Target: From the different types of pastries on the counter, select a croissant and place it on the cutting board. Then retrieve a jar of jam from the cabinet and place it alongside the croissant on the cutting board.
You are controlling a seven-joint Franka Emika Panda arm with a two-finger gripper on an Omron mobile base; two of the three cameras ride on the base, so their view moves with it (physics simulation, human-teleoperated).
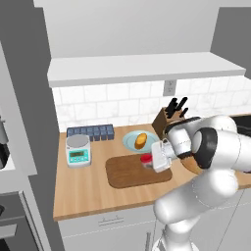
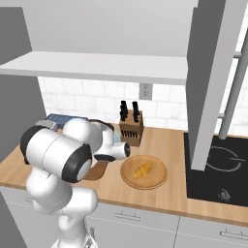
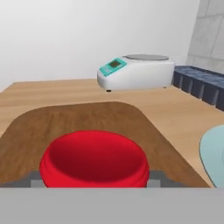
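The tool (image 1: 150,162) pinches the jar (image 3: 94,159) by its sides over the board (image 1: 132,171); rigid, likely light and slippery.

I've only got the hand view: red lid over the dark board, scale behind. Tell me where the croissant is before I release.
Observer: The croissant lies on a round wooden plate off to the right of the cutting board, not on the board.
Operator: Report what's on the blue plate at my right edge.
Observer: An oval orange-brown bun sits on that blue plate.
Operator: Name what's behind that plate.
Observer: A knife block stands against the tiled wall.
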